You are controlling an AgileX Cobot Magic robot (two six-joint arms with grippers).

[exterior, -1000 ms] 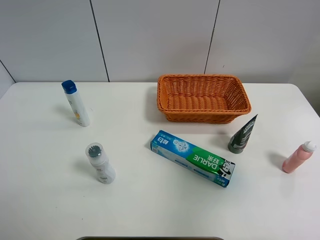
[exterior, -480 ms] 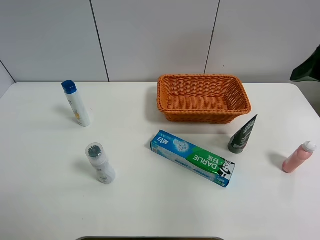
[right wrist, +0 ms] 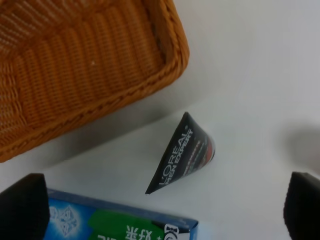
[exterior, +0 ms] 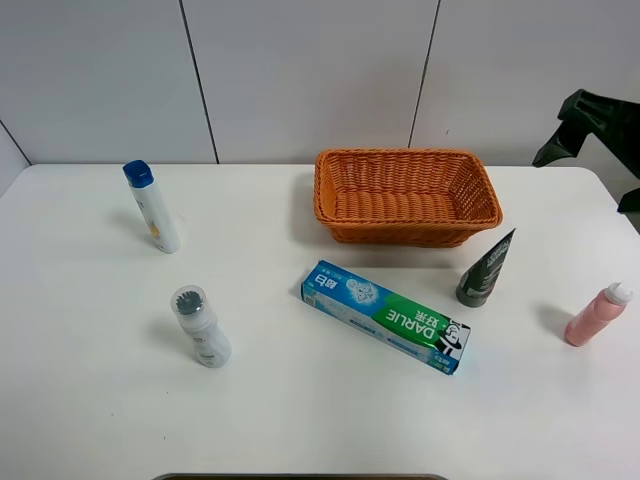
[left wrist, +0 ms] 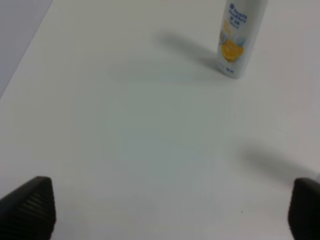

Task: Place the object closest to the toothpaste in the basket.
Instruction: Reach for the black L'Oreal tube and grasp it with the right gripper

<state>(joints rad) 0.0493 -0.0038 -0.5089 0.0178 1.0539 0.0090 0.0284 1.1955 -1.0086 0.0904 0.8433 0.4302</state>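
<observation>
Fingers [left wrist: 25, 207] gape wide in both wrist views; only the right shows tube [right wrist: 185, 155] lettering.

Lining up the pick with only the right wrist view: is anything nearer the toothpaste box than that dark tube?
Observer: No. The dark tube stands just past the toothpaste box's right end; a pink bottle is farther right.
Operator: And on the left?
Observer: A grey-capped bottle and a blue-capped bottle, both farther from the box.
Operator: Basket free?
Observer: Yes, the basket holds nothing.
</observation>
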